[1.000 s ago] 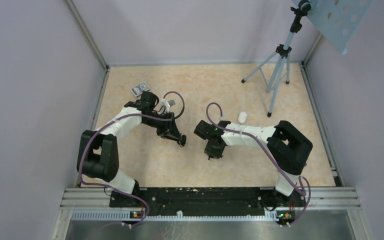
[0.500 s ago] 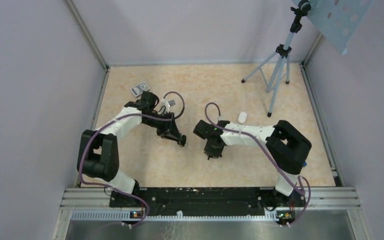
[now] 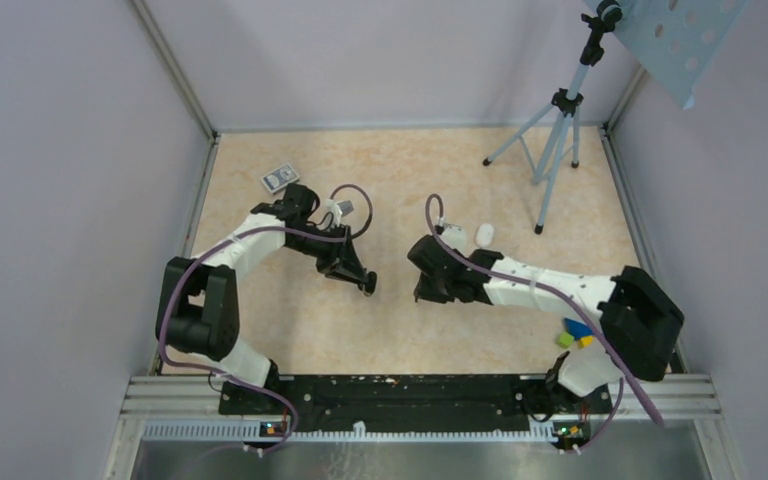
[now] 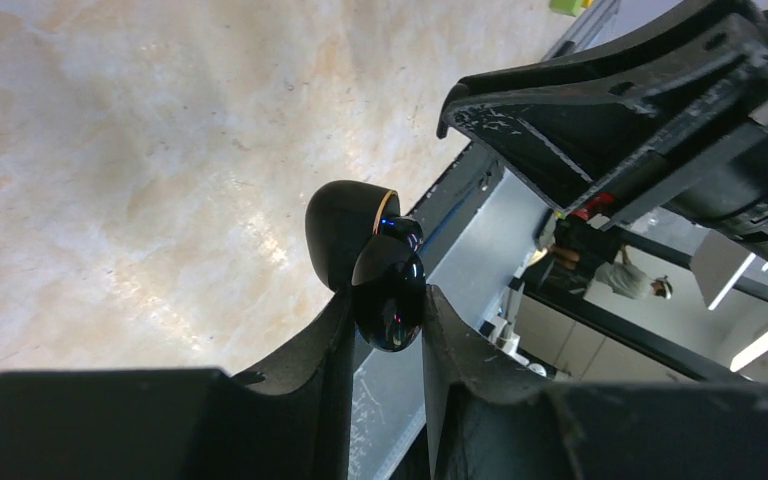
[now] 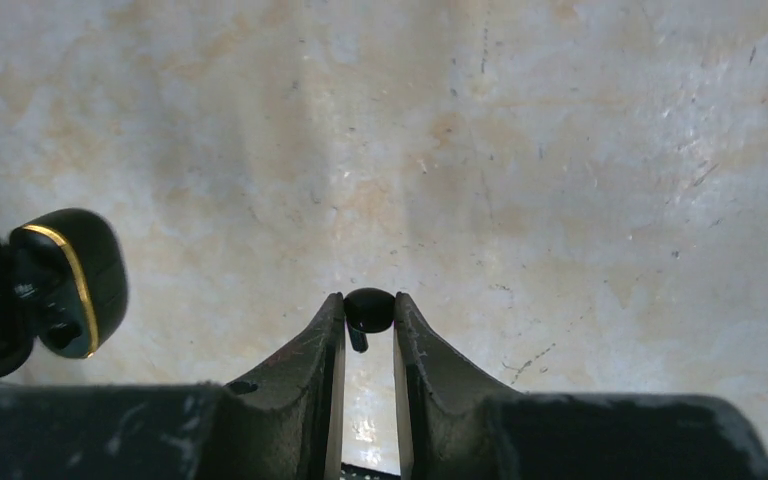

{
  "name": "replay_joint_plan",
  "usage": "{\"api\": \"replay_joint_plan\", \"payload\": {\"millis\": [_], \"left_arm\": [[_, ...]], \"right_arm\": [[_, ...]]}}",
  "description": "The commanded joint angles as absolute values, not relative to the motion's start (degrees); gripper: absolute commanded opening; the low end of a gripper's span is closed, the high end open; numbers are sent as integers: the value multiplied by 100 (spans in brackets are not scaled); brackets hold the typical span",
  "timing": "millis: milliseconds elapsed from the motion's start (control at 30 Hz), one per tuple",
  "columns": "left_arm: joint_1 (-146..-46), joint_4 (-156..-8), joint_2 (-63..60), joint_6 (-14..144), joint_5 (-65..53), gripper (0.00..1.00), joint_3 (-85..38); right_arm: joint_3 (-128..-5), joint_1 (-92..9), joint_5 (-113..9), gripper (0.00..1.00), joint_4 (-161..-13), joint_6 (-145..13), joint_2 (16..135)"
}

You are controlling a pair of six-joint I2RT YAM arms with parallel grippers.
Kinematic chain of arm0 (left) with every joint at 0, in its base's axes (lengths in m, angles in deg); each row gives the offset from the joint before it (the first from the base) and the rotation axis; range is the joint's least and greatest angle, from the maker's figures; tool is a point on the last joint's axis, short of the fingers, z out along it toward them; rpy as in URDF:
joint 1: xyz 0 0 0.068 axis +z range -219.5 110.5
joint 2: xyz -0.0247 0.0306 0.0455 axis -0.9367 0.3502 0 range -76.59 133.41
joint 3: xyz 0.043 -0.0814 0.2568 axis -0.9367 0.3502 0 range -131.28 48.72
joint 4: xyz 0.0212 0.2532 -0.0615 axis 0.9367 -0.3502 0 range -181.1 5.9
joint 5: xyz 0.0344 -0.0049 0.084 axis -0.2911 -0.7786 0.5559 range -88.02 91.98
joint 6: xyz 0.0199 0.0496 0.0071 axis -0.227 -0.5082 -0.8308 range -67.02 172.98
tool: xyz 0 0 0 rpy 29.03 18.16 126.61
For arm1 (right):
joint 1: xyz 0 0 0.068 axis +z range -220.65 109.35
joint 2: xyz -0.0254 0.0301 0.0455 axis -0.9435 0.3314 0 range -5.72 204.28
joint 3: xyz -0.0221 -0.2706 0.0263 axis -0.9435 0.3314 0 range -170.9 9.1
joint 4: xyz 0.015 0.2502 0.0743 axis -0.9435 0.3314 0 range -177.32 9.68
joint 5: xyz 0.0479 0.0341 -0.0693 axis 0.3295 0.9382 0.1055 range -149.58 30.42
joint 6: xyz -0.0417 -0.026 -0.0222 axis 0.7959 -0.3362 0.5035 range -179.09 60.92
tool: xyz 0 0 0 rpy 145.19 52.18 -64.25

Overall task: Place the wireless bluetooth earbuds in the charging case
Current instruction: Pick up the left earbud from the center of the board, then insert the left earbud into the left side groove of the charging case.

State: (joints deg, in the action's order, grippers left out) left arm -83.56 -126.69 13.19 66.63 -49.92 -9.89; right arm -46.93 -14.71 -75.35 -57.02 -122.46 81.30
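Observation:
The charging case (image 4: 388, 292) is glossy black, and its open lid (image 4: 342, 226) has a gold rim. My left gripper (image 4: 388, 305) is shut on it and holds it above the table, near the middle in the top view (image 3: 365, 284). In the right wrist view the case (image 5: 65, 283) shows at the left edge. My right gripper (image 5: 368, 314) is shut on one tiny black earbud (image 5: 368, 305), pinched at the fingertips with its stem pointing down. From above, the right gripper (image 3: 423, 292) faces the left one across a short gap.
A white oval object (image 3: 483, 234) lies on the table behind the right wrist. A small printed card (image 3: 280, 178) sits at the back left and a tripod (image 3: 556, 140) at the back right. Coloured blocks (image 3: 575, 335) lie beside the right arm's base.
The right arm's elbow has swung out to the right and forward, uncovering the coloured blocks. Its wrist has turned toward the left gripper. The left arm has barely moved.

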Motion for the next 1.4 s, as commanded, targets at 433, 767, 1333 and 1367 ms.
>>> {"api": "replay_joint_plan", "payload": {"millis": [433,767,1333,1367], "left_arm": [[-8601,-12321,1539,7465,-6466,0,-1454],[-8715,-11928,1435,8156,-6913,0,-1672],[-8795,-11615,1150,8768,-7186,0,-1914],[-8791,-11560,1137,8878,-7232,0,-1884]], "right_arm": [[-3978,-1523,-7209,8,-8665,-8456,5746],[-3727,-1527,-6536,6,-9718,-7922,5497],[-2646,-1524,-5756,5,-11672,-7792,5082],[-2634,-1521,-5757,5,-11673,-7780,5073]]}}
